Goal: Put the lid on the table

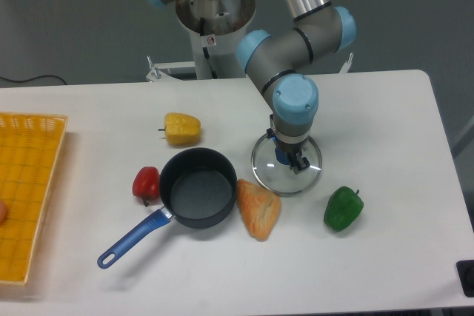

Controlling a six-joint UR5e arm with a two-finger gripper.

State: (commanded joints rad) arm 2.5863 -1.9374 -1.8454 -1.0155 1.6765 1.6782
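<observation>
The lid (287, 166) sits directly under the tool (287, 160), just right of the saucepan (197, 187); whether it rests on the table (385, 123) is unclear. The tool appears clenched on the lid's blue knob.

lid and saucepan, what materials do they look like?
Lid: looks like clear glass, since the white table shows through it, with a thin shiny rim, probably metal, and a small blue knob, likely plastic.
Saucepan: dark matte body, possibly coated metal; cannot tell for sure. Its handle is glossy blue, plastic by the look.
</observation>
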